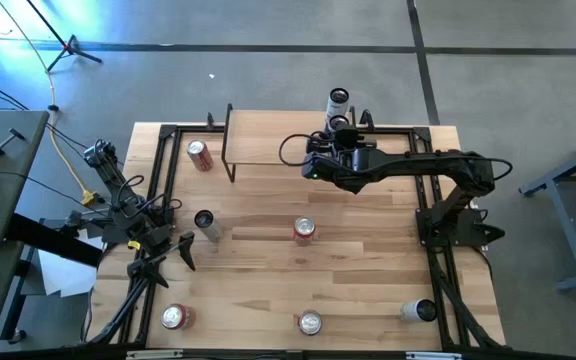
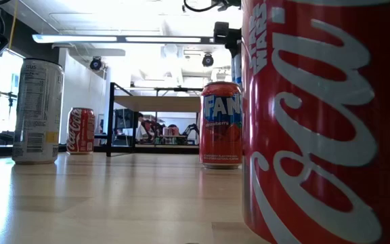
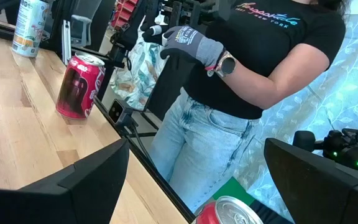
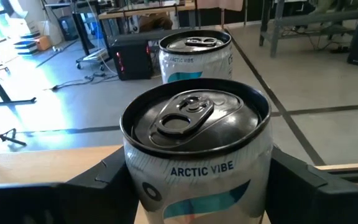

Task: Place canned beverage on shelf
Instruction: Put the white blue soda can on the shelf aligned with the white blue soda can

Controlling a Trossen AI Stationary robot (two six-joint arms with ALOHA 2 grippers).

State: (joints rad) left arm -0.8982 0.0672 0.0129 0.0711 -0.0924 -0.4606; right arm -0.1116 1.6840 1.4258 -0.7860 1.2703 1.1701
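In the right wrist view our right gripper (image 4: 197, 186) has its fingers pressed against both sides of an Arctic Vibe can (image 4: 196, 149), top up and roughly level. A second Arctic Vibe can (image 4: 196, 56) stands just beyond it — that is our first worry: if we push forward while lowering, the held can may knock it over.

From above, we hold the can at the right end of the shelf (image 1: 268, 137), near the far edge of the table (image 1: 368, 260). We cannot tell whether it hangs over the plank or just past its end — set down off the edge, it would tip or drop.

Our left gripper (image 1: 173, 246) waits near the left side, fingers apart, with a red cola can (image 1: 200, 154) and others well clear. A person (image 3: 253, 68) stands close to that side.
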